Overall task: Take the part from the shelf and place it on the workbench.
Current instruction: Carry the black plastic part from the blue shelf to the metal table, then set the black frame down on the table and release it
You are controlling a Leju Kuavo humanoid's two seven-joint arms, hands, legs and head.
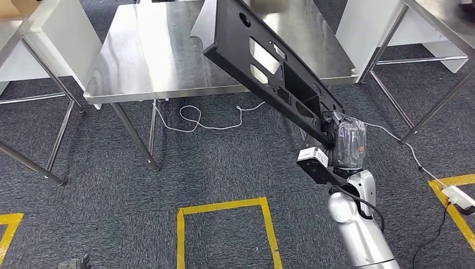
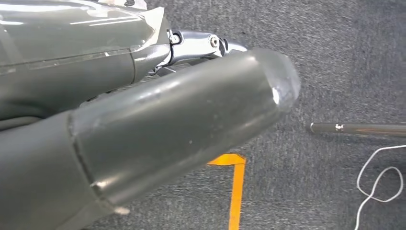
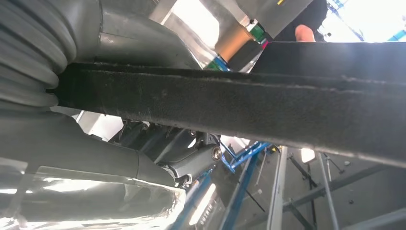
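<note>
Tape (image 1: 224, 216) in yellow marks a rectangle on the grey carpet (image 1: 112, 179) near me at the left-centre, and beyond it a white cable (image 1: 193, 119) loops on the floor under the steel workbench (image 1: 151, 56), which stands at the far side. My left hand (image 2: 158, 124) I see from its wrist camera, hanging over the carpet with the thick grey thumb stretched out and nothing in it; I cannot tell how its other fingers lie. Moving right, the part (image 1: 269, 67), a long black panel with several cut-outs, slants up from near right to far left, its far end raised over the workbench's right half and not resting on it as far as I can tell. My right hand (image 1: 343, 143) grips the panel's near end, fingers closed around its edge, with the silver arm (image 1: 361, 224) coming up from below. From the right wrist camera the panel's edge crosses as a dark bar (image 3: 239, 108) clamped against the hand. A power strip (image 1: 460, 197) lies on the floor at the far right.
</note>
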